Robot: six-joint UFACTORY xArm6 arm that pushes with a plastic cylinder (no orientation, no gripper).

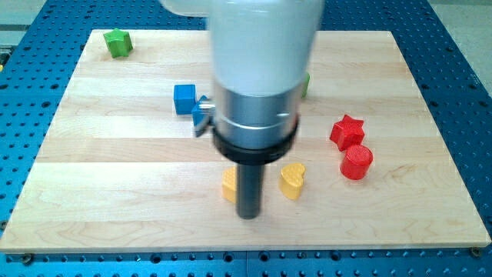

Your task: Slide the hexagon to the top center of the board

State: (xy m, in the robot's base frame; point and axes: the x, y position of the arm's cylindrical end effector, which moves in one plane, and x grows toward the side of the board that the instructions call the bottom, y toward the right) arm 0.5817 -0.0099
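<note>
A yellow block (pixel 228 185), probably the hexagon, lies at the lower middle of the board, its right part hidden behind my rod. My tip (pixel 248 216) rests on the board just right of and slightly below this block, close against it. A yellow heart (pixel 292 181) lies just right of the rod. The arm's white and silver body (pixel 257 85) covers the board's centre and top centre.
A blue cube (pixel 184 99) sits left of the arm, with another blue block (pixel 202 115) partly hidden beside it. A red star (pixel 347 131) and a red cylinder (pixel 356 162) lie at the right. A green star (pixel 118 42) is at the top left. A green sliver (pixel 306 83) shows behind the arm.
</note>
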